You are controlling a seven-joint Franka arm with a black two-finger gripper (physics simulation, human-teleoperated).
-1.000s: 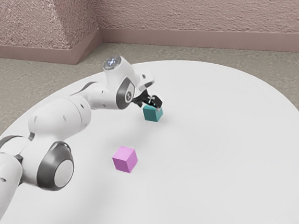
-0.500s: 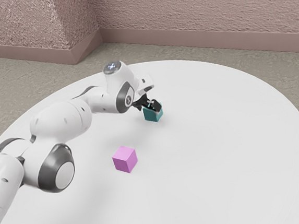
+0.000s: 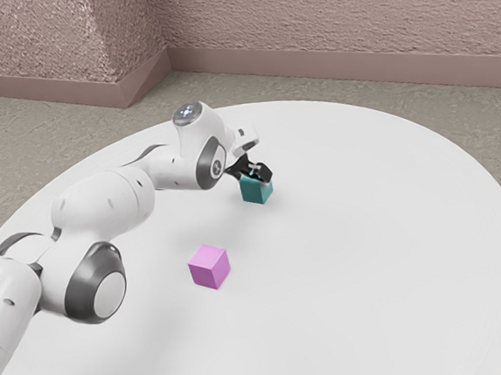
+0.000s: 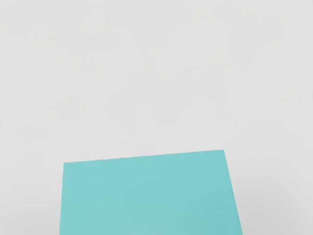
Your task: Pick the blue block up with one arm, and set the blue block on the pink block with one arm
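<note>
Blue block: teal-blue, flat on the table, toward the 12 o'clock side of its middle.
Gripper: low at the blue block's top edge.
Fingers: spread or pinching, cannot tell.
Pink block: on the table at 7 o'clock from the blue block, well apart.
Arm: white, reaching in from 9 o'clock.

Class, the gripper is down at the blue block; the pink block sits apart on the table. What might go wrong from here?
1. The gripper seems to reach only the upper part of the blue block, which rests on the table; such a shallow hold may let it slip or twist on lifting.
2. The pink block looks no larger than the blue one, so a slightly off-centre placement may topple it.
</note>
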